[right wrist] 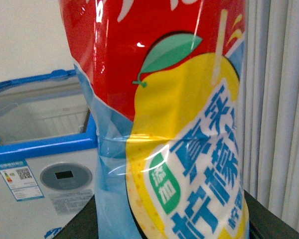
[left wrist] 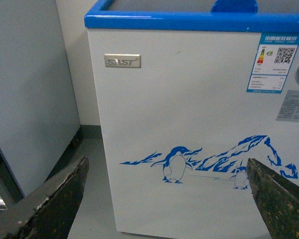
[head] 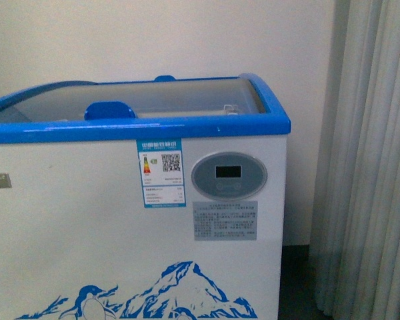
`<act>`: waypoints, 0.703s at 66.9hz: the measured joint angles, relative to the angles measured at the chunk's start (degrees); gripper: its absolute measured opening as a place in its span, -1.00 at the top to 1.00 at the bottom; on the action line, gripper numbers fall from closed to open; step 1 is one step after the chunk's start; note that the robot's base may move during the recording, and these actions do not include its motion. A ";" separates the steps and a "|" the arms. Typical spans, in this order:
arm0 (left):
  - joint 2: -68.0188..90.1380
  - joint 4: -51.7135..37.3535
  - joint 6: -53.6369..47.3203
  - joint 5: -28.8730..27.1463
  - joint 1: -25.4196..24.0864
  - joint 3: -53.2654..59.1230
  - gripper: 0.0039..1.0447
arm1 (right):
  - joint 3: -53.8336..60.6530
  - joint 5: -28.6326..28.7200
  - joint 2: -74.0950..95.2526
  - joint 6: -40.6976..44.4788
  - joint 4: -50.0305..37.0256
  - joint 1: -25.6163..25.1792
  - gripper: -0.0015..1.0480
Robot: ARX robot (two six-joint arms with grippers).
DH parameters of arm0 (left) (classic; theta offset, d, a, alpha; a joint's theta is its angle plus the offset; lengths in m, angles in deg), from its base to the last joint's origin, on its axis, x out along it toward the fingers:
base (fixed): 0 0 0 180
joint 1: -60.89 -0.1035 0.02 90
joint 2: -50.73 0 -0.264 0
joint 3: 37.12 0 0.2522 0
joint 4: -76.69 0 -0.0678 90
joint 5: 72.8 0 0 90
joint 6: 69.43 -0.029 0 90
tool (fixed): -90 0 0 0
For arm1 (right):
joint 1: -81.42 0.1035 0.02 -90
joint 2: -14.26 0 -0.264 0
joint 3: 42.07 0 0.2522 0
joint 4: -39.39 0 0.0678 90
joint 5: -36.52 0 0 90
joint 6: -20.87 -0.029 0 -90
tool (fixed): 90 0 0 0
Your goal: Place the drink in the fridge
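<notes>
- The drink bottle (right wrist: 164, 124) fills the right wrist view, very close to the lens. Its glossy label is red above, with a green leaf, a yellow fruit and blue lettering below. The cap is out of frame.
- The bottle is held up in the air, off any surface. It sits near the chest fridge (head: 87, 233) but is not yet over it.
- Dark edges of the right fingers (right wrist: 269, 221) show on both sides of the bottle's lower body. They appear to be clamped on it.
- Handling, as a judgement: the bottle is likely light. Its thin plastic would give under a hard squeeze, and the shiny film looks slippery. A moderate grip across the middle of the body seems safest.
- The left fingers (left wrist: 55, 204) are spread wide apart and hold nothing. They face the fridge's penguin picture (left wrist: 177, 164).
- The fridge has a blue rim (head: 153, 127) and curved glass lids (head: 187, 93). I cannot tell whether a lid is slid open.
</notes>
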State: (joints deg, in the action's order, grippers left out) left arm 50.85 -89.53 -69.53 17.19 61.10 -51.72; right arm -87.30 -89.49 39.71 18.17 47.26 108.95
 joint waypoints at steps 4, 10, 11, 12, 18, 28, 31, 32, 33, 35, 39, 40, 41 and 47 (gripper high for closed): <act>0.02 0.00 0.00 0.00 0.00 0.00 -0.85 | -0.02 -0.02 0.00 0.00 0.00 0.00 0.23; 0.02 0.00 0.00 0.00 0.00 0.00 -0.85 | -0.02 -0.02 0.00 0.00 0.00 0.00 0.23; 0.02 0.00 0.00 0.00 0.00 0.00 -0.85 | -0.02 0.00 0.00 0.00 0.00 0.00 0.23; 0.02 0.00 0.00 0.02 0.00 0.00 -0.85 | -0.02 0.00 0.00 0.00 0.00 0.00 0.23; 0.02 0.00 0.00 0.00 0.00 0.00 -0.85 | -0.07 0.00 0.00 0.00 -0.02 0.00 0.23; 14.12 11.85 16.37 -9.84 1.11 -5.29 -0.85 | -0.11 -0.02 0.00 0.00 -0.02 0.00 0.23; 18.27 8.85 17.68 -8.39 0.76 -5.35 -0.85 | -0.13 0.00 0.00 0.02 -0.02 0.00 0.23; 19.39 7.82 17.90 -7.82 0.70 -5.42 -0.85 | -0.13 0.00 0.00 0.00 -0.02 0.00 0.23; 21.70 5.62 18.08 -6.82 0.33 -5.70 -0.85 | -0.13 0.00 0.00 0.02 -0.02 0.00 0.23; 24.30 2.99 18.12 -5.60 -0.13 -6.14 -0.85 | -0.13 0.00 0.00 0.00 -0.02 0.00 0.23; 31.19 -4.31 17.55 -2.38 -1.42 -8.04 -0.85 | -0.13 -0.02 0.00 0.00 -0.02 0.00 0.23; 34.34 -7.65 17.14 -1.14 -1.92 -9.22 -0.85 | -0.13 -0.02 0.00 0.00 -0.02 0.00 0.23; 35.89 -9.29 16.79 0.07 -2.16 -9.88 -0.85 | -0.13 -0.02 0.00 0.02 -0.02 0.00 0.23; 48.63 -22.08 11.80 6.03 -2.43 -16.70 -0.85 | -0.11 -0.02 0.00 0.00 -0.02 0.00 0.23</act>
State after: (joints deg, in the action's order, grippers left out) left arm 99.49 -111.61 -57.72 23.22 58.67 -68.42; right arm -87.41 -89.51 39.71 18.17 47.24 108.95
